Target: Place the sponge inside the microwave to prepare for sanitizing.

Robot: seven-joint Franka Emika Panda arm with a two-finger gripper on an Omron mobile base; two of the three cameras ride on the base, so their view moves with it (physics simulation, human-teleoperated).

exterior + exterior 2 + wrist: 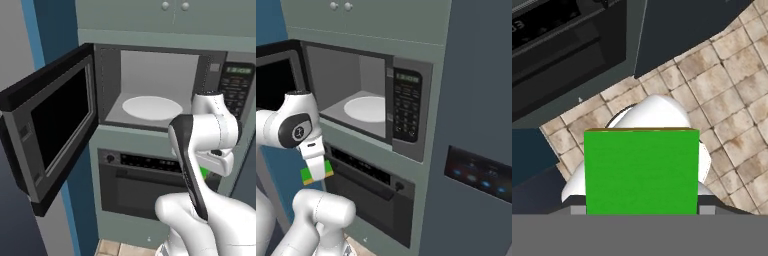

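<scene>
Right base view shows the microwave [356,100] wide open, plate [365,108] bare, well above my tool [316,172], which grasps the sponge [317,173] low, beside the oven [368,197]. Lifting it, I could knock the sponge on the cavity's lower lip or the door [50,125]; judging by how it fills the hand view, a loose hold would drop it to the floor [732,100].

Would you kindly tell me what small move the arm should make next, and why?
Probably lift: the end effector holds the flat bright-green sponge below the open built-in black-door microwave, level with the oven beneath, so it must rise to the cavity first.
</scene>
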